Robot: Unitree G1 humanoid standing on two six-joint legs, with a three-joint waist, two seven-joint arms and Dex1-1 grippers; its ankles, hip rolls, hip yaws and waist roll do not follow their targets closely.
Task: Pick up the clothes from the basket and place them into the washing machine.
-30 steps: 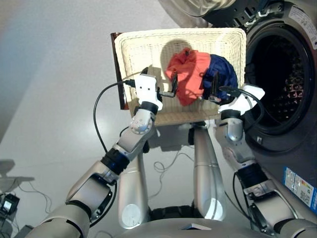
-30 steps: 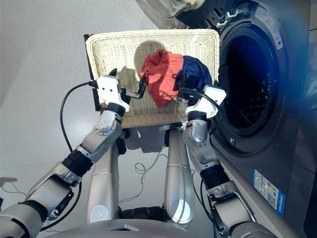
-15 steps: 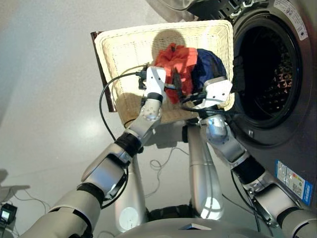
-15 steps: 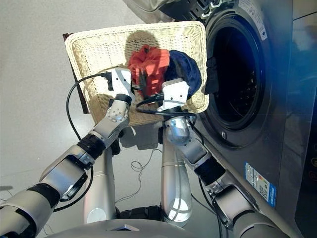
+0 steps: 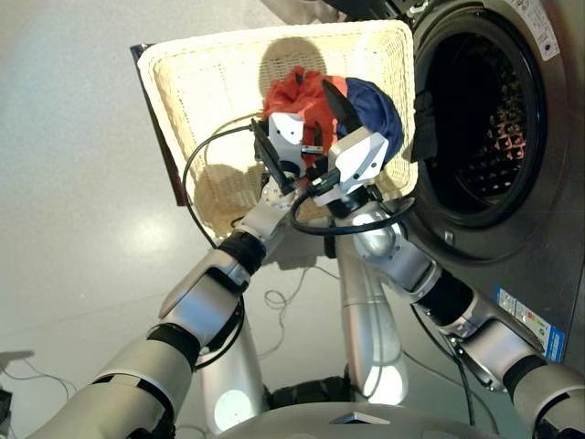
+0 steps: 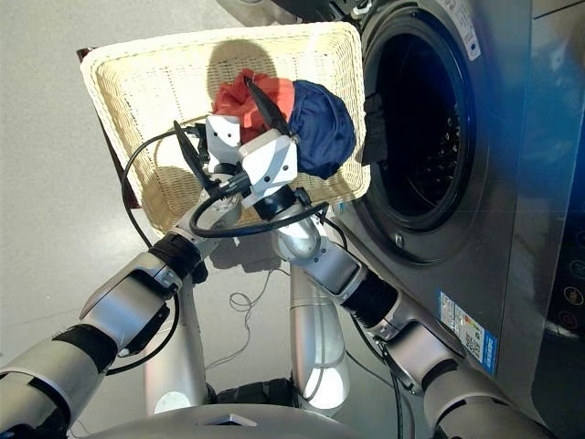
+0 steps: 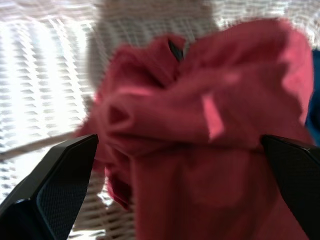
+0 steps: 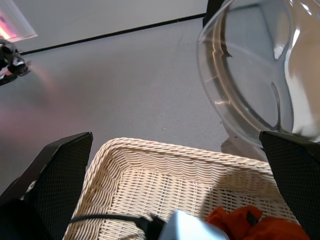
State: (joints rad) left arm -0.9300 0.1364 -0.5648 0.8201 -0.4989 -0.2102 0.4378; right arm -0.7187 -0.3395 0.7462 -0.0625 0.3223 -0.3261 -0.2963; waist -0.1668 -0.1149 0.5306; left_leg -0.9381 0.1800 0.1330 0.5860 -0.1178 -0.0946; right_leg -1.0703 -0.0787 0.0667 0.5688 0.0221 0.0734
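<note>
Orange garment [image 5: 297,94] and navy garment [image 5: 377,108] heaped together upper centre of the head view, inside the basket [image 5: 192,91], just left of the washer [image 5: 475,119] with its porthole open; something dark hangs at the porthole's left edge, too unclear to name. Left gripper [image 7: 165,165] spread wide and empty, orange cloth close between its fingers; right gripper [image 8: 170,170] likewise spread and empty, aimed over the basket rim toward the glass door [image 8: 260,75], not at the heap. Risks, judged: arms crowded close, so wrists or the looping cable [image 5: 206,160] could foul; closing now might pinch only a fold, or drag both garments and tip the basket.
</note>
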